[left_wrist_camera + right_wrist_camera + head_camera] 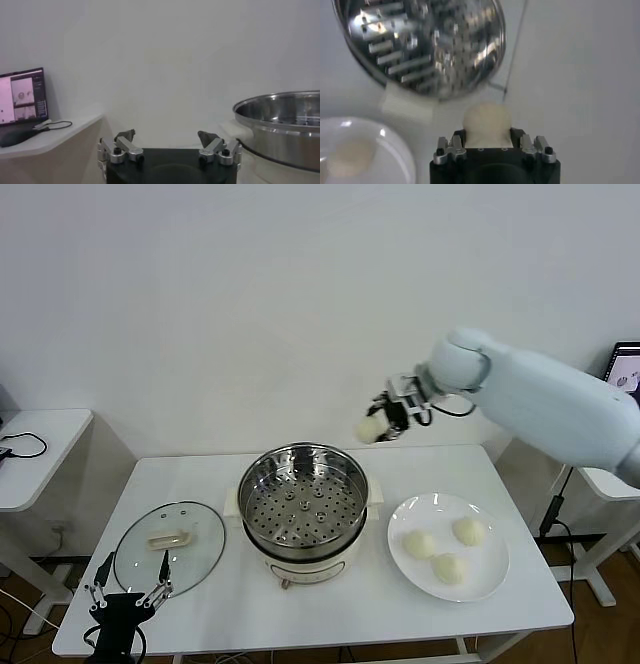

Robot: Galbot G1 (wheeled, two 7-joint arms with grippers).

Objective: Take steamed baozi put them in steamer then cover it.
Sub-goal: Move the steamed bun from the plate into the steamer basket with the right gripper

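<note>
My right gripper (378,424) is shut on one cream-white baozi (368,429) and holds it high in the air, above and behind the right rim of the steamer (303,502). In the right wrist view the baozi (487,124) sits between the jaws with the steamer's perforated tray (420,45) beyond it. Three more baozi (419,544) lie on the white plate (498,569) right of the steamer. The glass cover (168,548) with its cream handle lies flat on the table left of the steamer. My left gripper (128,582) is open and empty at the table's front left, just before the cover.
The white table (330,609) bears everything. Small side tables stand at far left (40,446) and far right (610,481). A laptop (22,102) shows in the left wrist view. The steamer's wall (280,130) is some way to the right of the left gripper (170,142).
</note>
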